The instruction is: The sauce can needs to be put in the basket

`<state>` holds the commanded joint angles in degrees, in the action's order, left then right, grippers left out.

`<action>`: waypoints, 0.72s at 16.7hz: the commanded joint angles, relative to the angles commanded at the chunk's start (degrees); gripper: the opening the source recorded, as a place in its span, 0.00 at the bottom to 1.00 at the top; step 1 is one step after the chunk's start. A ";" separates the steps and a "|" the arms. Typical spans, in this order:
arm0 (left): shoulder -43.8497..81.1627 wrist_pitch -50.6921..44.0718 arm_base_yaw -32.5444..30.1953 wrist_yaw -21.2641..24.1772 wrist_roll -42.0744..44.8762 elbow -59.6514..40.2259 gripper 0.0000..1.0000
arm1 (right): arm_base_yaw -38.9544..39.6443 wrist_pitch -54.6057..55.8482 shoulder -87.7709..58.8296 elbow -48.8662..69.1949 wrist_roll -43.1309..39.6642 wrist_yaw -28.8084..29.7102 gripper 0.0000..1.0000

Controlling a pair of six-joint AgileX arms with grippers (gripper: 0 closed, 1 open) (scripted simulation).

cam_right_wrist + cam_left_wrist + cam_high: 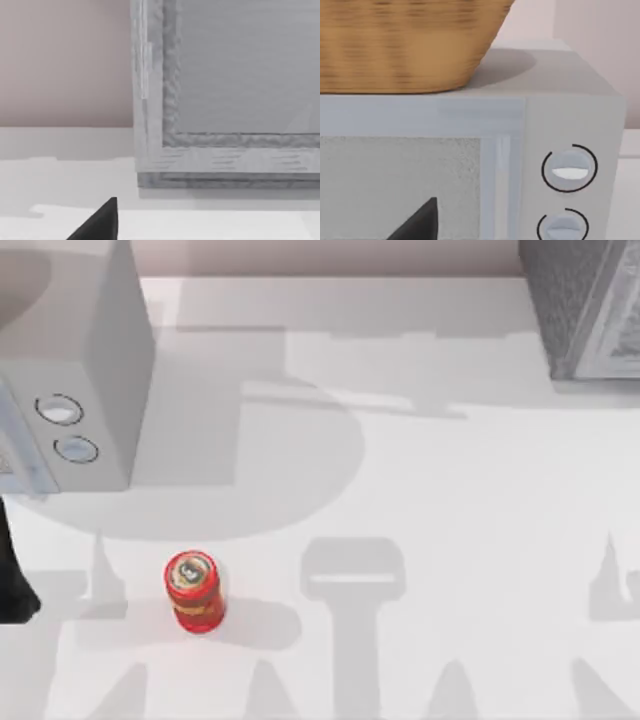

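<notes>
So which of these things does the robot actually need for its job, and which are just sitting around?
Needed for the job:
- sauce can, upright on the table, toward its left
- basket, resting on top of the microwave

Just sitting around:
- microwave, at the table's left, with two round knobs
- grey box at the far right corner

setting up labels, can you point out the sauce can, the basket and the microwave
sauce can (193,590): top view, its red side below the silvery top.
basket (405,45): left wrist view, its woven side wall.
microwave (485,117): left wrist view, its front upper edge.
</notes>
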<state>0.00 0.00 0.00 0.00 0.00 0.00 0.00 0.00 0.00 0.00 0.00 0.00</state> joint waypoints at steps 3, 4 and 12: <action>0.52 -0.22 0.07 0.33 0.52 -0.20 1.00 | 0.00 0.00 0.00 0.00 0.00 0.00 1.00; 1.59 -0.68 0.21 1.02 1.57 -0.60 1.00 | 0.00 0.00 0.00 0.00 0.00 0.00 1.00; 29.68 -13.09 2.04 20.86 28.78 -9.52 1.00 | 0.00 0.00 0.00 0.00 0.00 0.00 1.00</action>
<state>29.68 -13.09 2.04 20.86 28.78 -9.52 0.00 0.00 0.00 0.00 0.00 0.00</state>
